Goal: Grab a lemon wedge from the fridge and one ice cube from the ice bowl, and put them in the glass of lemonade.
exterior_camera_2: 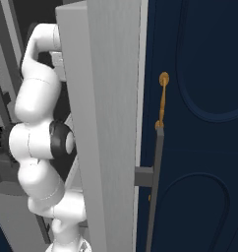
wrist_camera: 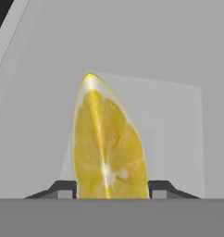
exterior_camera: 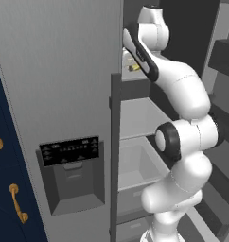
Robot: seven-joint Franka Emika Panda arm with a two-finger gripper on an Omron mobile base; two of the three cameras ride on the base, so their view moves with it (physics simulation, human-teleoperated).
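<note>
Two pincer (wrist_camera: 112, 187) tips are flanking the lemon wedge (wrist_camera: 109, 148) w/ it dead centre between them, closing on it; wedge is pointing up in the hand view, sitting inside fridge (exterior_camera: 64, 71) on upper shelf.

No words, numbers or brand names can be read anywhere. The black flat panel (exterior_camera: 70, 151) above the dispenser nook, on the tall grey metal fridge door (exterior_camera: 59, 85), has rows of tiny pale marks. They are too small and blurry to read.
</note>
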